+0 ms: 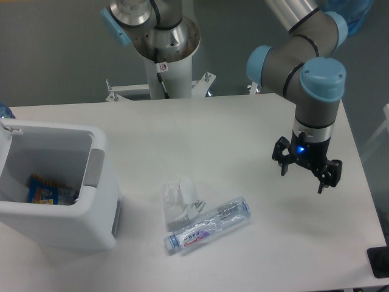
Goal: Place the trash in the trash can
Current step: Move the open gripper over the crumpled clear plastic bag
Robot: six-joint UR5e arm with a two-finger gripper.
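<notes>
A clear plastic bottle (pixel 208 225) with a white-and-purple label and pale blue cap lies on its side on the table, front centre. A crumpled clear plastic wrapper (pixel 180 198) lies just behind it, touching its upper left side. The white boxy trash can (pixel 73 225) with a grey tab (pixel 94 167) on its right rim stands at the left. My gripper (pixel 302 175) hangs above the table at the right, well to the right of the bottle. Its fingers are spread apart and hold nothing.
A colourful packet (pixel 44 190) lies inside the trash can. The arm's white base (pixel 163 67) stands behind the table's far edge. A dark object (pixel 378 261) sits at the lower right corner, on the table at its right edge.
</notes>
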